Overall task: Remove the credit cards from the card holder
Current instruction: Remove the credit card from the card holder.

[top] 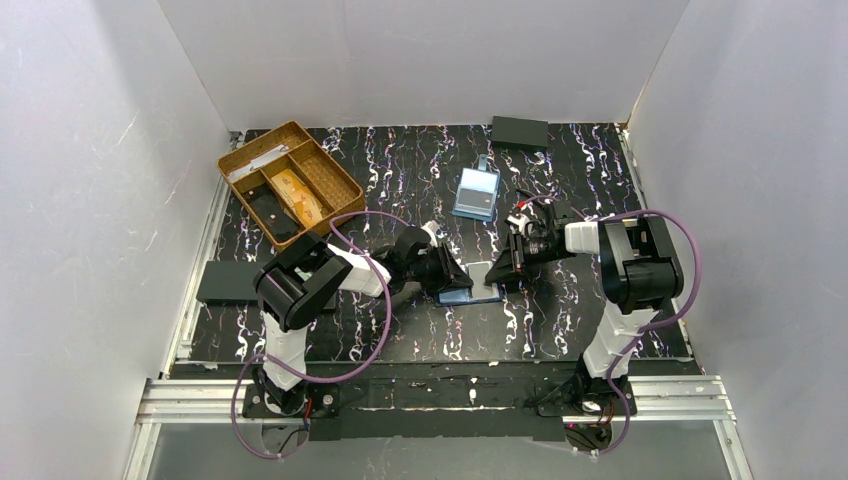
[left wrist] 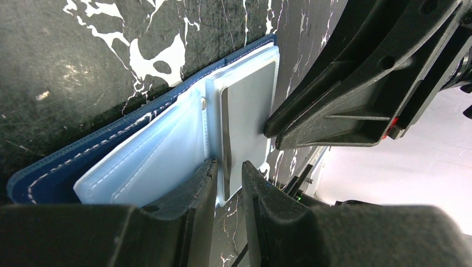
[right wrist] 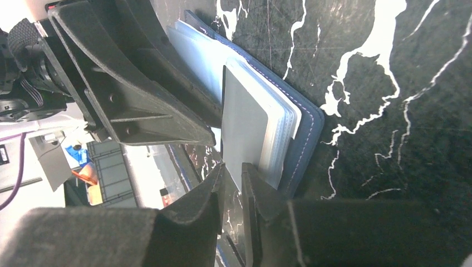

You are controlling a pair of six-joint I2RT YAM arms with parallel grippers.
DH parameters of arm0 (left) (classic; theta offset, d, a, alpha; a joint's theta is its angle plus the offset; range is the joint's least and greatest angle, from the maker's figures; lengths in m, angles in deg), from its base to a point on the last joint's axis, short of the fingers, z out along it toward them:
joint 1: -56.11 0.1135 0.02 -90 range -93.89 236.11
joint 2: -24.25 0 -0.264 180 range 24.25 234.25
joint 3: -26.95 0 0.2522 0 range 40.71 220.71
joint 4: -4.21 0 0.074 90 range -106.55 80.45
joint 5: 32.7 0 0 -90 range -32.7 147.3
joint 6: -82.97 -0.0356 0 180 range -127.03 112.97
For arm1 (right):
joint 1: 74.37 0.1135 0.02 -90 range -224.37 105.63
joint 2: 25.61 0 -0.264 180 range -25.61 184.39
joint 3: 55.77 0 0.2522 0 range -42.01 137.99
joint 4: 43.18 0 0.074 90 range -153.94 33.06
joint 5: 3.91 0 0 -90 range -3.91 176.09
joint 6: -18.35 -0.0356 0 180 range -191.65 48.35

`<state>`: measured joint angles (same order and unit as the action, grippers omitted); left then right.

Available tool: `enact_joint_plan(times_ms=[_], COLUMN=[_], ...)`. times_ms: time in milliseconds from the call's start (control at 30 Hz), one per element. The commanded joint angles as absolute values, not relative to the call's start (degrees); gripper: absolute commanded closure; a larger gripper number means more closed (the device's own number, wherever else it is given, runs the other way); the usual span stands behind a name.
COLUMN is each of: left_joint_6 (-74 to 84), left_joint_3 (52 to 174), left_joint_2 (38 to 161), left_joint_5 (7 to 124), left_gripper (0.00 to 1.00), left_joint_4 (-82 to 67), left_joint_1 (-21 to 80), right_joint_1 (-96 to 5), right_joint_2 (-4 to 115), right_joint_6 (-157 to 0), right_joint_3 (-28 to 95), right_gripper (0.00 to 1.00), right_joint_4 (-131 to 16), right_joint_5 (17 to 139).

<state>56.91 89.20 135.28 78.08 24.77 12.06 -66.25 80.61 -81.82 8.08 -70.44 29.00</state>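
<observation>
Left arm and right arm mostly hide the card holder

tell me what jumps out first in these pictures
In the middle of the black white-veined table, an open navy-blue fold-over card holder with light blue plastic slots lies between the two arms. The left gripper straddles a slot's edge, and the right gripper is closed on a pale whitish plastic card on top. At the far left sits a brown compartment tray.
</observation>
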Motion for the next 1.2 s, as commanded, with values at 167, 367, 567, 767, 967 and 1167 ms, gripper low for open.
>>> enact_joint_plan(times_ms=[167,367,567,767,967,1167], left_joint_6=[55.81,55.77,55.97,55.91,55.96,55.93], left_joint_3=[88.75,88.61,88.78,88.81,88.68,88.79], left_joint_2=[136.52,136.41,136.8,136.75,136.83,136.88], left_joint_5=[76.11,76.11,76.29,76.29,76.29,76.41], left_gripper=[0.76,0.76,0.76,0.77,0.76,0.76], left_joint_4=[21.03,21.03,21.03,21.06,21.12,21.12], left_joint_1=[11.77,11.8,11.75,11.76,11.79,11.73], right_joint_1=[-68.93,-69.01,-68.49,-67.95,-67.9,-67.33], right_joint_2=[76.52,78.26,79.47,79.99,80.4,81.97], right_joint_6=[-77.44,-77.71,-77.72,-77.77,-77.84,-78.37], right_joint_3=[8.04,7.91,7.9,8.01,7.98,8.11], right_gripper=[0.73,0.73,0.73,0.73,0.73,0.73], right_joint_4=[-70.74,-71.04,-71.03,-71.38,-71.53,-71.69], right_joint_5=[28.42,28.61,27.2,28.41,29.04,30.54])
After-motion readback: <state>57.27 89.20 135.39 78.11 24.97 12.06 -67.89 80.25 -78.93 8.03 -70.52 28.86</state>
